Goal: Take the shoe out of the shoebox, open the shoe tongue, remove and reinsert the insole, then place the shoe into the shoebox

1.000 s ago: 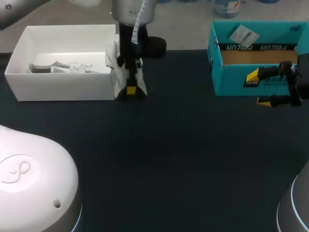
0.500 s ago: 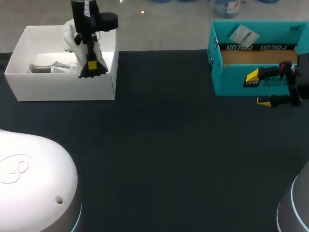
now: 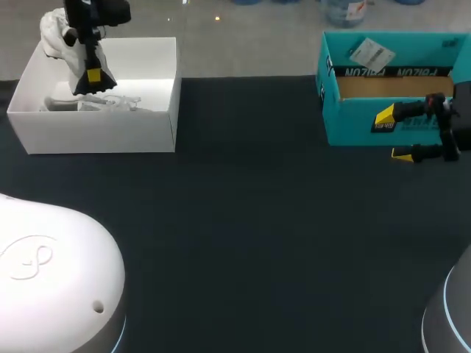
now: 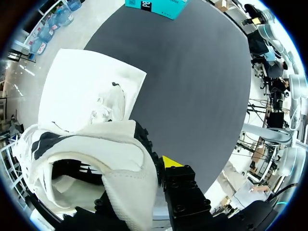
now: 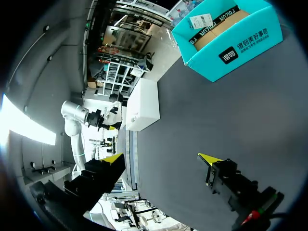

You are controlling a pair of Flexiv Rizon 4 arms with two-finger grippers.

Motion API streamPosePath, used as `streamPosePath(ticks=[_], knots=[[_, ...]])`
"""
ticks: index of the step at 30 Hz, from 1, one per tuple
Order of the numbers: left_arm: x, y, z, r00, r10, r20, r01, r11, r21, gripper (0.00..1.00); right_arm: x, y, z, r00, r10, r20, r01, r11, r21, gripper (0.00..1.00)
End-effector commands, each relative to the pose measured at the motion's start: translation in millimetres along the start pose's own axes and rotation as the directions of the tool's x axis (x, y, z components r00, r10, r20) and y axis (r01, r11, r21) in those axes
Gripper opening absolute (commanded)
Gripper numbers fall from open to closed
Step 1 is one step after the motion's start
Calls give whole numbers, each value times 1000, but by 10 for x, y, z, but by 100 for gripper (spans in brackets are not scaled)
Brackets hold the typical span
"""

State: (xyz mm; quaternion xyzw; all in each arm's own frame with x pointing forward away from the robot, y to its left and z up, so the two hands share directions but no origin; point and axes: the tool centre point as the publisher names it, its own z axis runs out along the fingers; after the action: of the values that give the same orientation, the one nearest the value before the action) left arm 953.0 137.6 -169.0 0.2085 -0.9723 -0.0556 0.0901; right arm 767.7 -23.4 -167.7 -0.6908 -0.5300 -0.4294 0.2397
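My left gripper (image 3: 92,76) hangs above the far left part of the white shoebox (image 3: 99,129), shut on a white shoe (image 3: 54,32) that it holds in the air. In the left wrist view the white shoe (image 4: 103,161) fills the space by my left gripper (image 4: 159,169). One yellow-tipped finger presses its outer side and the other is hidden inside the shoe. A second white shoe (image 4: 108,105) lies in the white shoebox (image 4: 72,79) below. My right gripper (image 3: 403,136) stays open and empty at the right edge, in front of the teal box (image 3: 360,121).
The teal box (image 5: 226,41) stands open at the back right, cardboard showing inside. In the right wrist view my right gripper (image 5: 161,159) points across dark tabletop (image 3: 257,220) toward the white shoebox (image 5: 144,106). White arm bases fill the near left and right corners.
My left arm has carried the shoe leftward and farther back, from the shoebox's right front corner to above its far left side. The right arm has not moved.
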Motion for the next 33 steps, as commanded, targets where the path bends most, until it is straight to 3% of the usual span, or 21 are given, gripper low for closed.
streamPosePath(ticks=[1, 13, 14, 15, 17, 28, 33], knots=[[-193, -79, 3, 999, -13, -50, 13, 1000, -6, 0, 5, -6, 9, 1000, 2, 5, -2, 1000, -1, 100], [-193, -79, 3, 999, -13, -50, 13, 1000, -6, 0, 5, -6, 9, 1000, 2, 5, -2, 1000, -1, 100], [-144, -101, 43, 1000, 10, -7, -10, 1000, -17, 0, 5, -6, 9, 1000, 2, 5, -2, 1000, -1, 100], [-160, -108, 49, 999, 5, -50, -5, 1000, 1, 0, 5, -6, 9, 1000, 2, 5, -2, 1000, -1, 100], [-201, -76, 66, 999, 49, 14, -49, 999, 22, 0, 5, -6, 9, 1000, 2, 5, -2, 1000, -1, 100], [-894, 179, -17, 995, 95, -2, -95, 995, 32, 0, 5, -6, 9, 1000, 2, 5, -2, 1000, -1, 100], [-1299, 252, -12, 994, 109, 16, -109, 994, 29, 0, 5, -6, 9, 1000, 2, 5, -2, 1000, -1, 100]])
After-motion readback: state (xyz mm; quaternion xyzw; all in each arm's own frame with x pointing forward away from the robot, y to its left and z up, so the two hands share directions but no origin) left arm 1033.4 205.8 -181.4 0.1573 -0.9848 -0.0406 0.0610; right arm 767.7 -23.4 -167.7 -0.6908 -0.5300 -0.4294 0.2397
